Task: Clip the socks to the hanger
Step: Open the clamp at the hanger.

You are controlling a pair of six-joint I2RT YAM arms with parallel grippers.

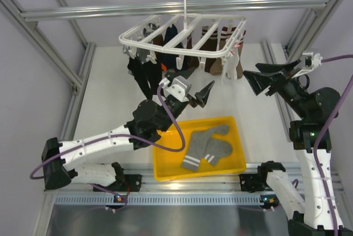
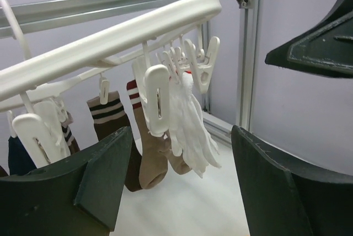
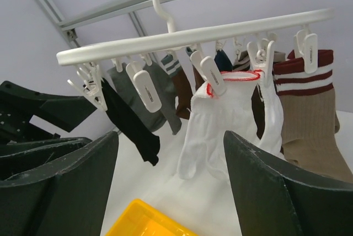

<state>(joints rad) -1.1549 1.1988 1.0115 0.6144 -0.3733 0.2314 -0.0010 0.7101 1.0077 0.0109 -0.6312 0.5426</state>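
Entry: socks (image 1: pixel 208 145); a grey pair with white stripes at the cuff, lying overlapped in the yellow tray (image 1: pixel 168 164) at the near middle of the counter (image 1: pixel 110 98); not yet gripped or clipped.

Long axis: diagonal, striped cuffs toward the near left of the tray, toes toward its far right.

Hanger (image 1: pixel 182 40): white frame hung by its hook from the overhead rail, well above and beyond the tray; already loaded with a black sock (image 3: pixel 129 123), a brown striped sock (image 3: pixel 309 114) and a white glove (image 3: pixel 220 120); several clips hung unused.

Left tool (image 1: pixel 196 84): jaws spread wide, nothing between them; raised over the far edge of the tray, pointing up toward the hanger's clips, as its wrist view confirmed (image 2: pixel 182 192).

Right tool (image 1: pixel 263 77): likewise wide open and empty (image 3: pixel 171 186); held high beside the hanger's right end, off to the right of the tray.

Governing relation: the socks lay below and nearer than both tools; the left tool stood closer, almost over the tray, so a descent toward the cuffs seemed its natural reach; the right would have to cross leftward and down.

Stage, by judgement: pick-up not begun.
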